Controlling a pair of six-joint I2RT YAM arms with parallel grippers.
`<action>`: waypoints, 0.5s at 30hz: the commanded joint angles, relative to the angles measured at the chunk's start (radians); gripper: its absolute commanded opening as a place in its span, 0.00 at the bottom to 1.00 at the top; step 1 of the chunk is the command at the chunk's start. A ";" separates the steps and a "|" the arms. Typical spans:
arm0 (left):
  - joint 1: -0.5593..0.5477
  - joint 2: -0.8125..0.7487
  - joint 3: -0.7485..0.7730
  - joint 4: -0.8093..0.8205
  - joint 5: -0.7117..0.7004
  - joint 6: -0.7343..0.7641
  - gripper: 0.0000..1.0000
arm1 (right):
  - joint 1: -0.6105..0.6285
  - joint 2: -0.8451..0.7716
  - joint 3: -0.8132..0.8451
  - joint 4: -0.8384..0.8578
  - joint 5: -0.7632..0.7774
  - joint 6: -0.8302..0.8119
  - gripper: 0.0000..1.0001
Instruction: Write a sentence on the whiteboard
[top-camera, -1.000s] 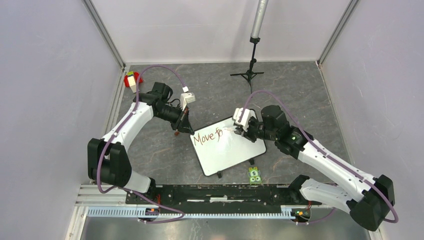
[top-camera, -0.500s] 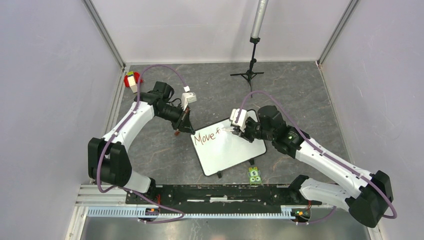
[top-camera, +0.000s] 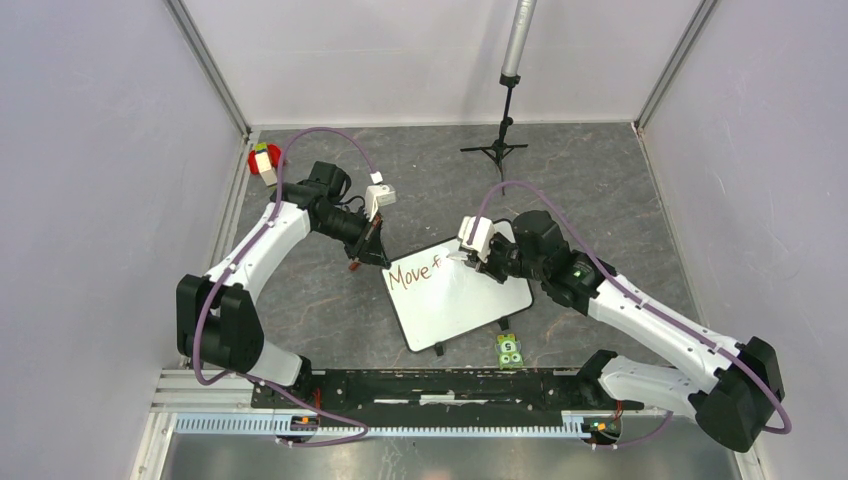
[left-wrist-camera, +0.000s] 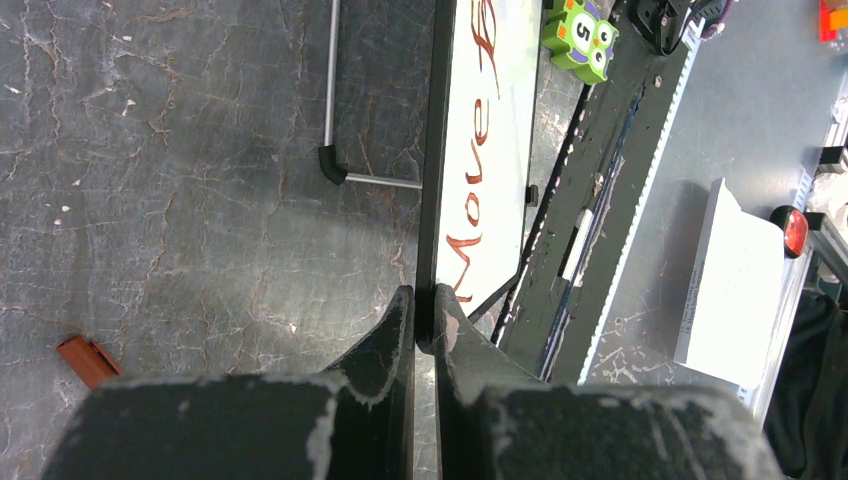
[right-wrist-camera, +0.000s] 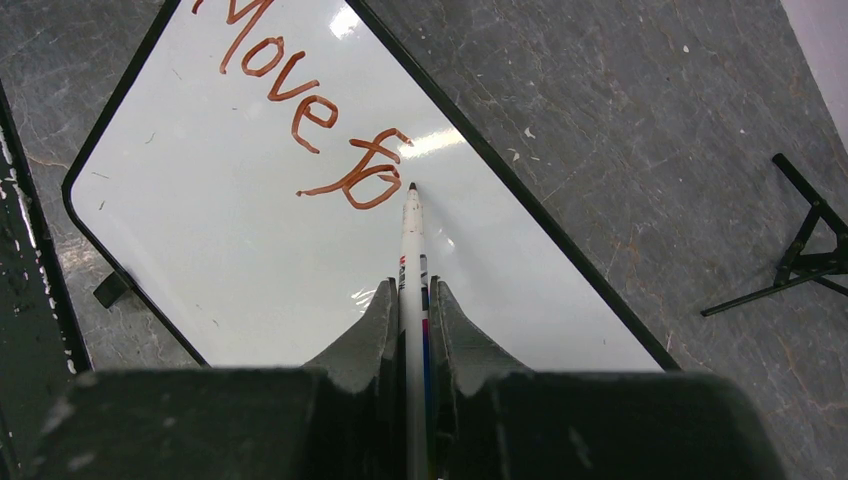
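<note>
Left of centre in the top view, the whiteboard (top-camera: 455, 305) is being clamped at its corner by the left gripper (left-wrist-camera: 425, 320). At centre, the sentence (right-wrist-camera: 310, 110), reading "Move fo", is being written with a marker (right-wrist-camera: 411, 240) being grasped by the right gripper (right-wrist-camera: 411, 300). Next, the 2nd word is probably being extended rightwards, which calls for light, steady contact.

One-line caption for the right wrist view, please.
Right tool clamps a white marker, its tip beside the unfinished reddish-brown writing "Move fo" on the whiteboard.

Green numbered block (top-camera: 510, 349), black tripod (top-camera: 499, 147) — well apart.
</note>
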 joint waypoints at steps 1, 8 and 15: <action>-0.037 0.027 -0.010 -0.047 -0.068 0.015 0.02 | 0.003 0.005 0.016 0.040 0.011 -0.009 0.00; -0.037 0.022 -0.011 -0.048 -0.068 0.014 0.02 | 0.004 0.021 0.019 0.032 0.030 -0.011 0.00; -0.038 0.015 -0.016 -0.047 -0.076 0.014 0.02 | 0.004 0.000 -0.007 0.012 0.080 -0.024 0.00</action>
